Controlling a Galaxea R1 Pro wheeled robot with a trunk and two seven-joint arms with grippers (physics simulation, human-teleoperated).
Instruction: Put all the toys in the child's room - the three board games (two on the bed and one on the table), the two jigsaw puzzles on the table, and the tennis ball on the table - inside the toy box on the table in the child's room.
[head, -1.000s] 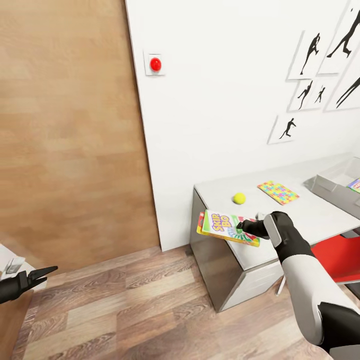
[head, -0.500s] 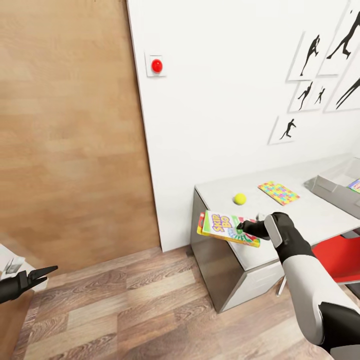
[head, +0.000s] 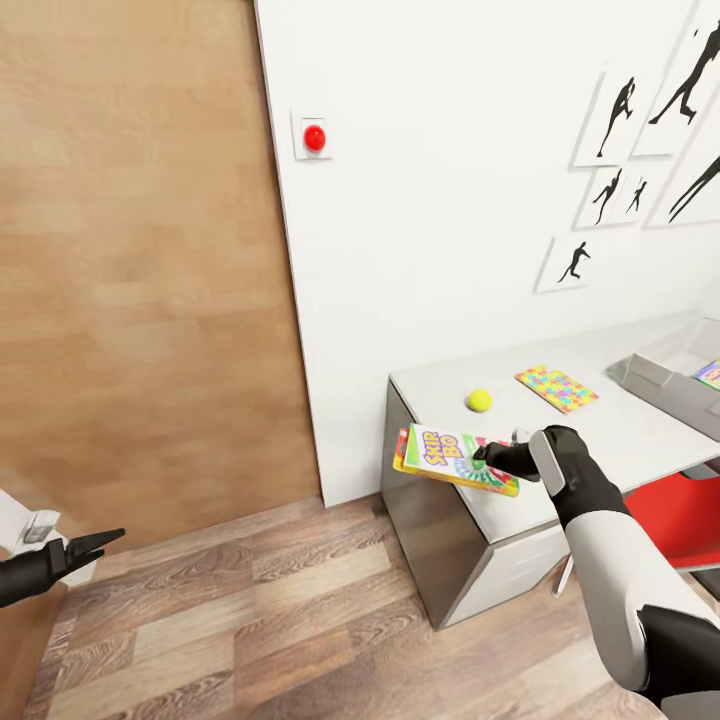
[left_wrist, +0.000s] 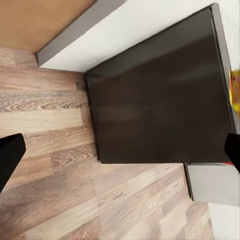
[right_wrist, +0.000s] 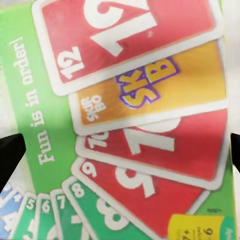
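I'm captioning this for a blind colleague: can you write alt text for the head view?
The right gripper is open over a Skip-Bo game box jutting past the left edge of a grey table, where a tennis ball, a jigsaw puzzle and the toy box sit. The left gripper hangs low over the wooden floor.

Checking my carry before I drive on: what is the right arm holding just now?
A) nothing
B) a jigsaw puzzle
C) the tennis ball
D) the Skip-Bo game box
A: the right gripper has its jaws open and empty over the Skip-Bo game box, which rests on the table edge, while the tennis ball and a jigsaw puzzle lie on the tabletop.
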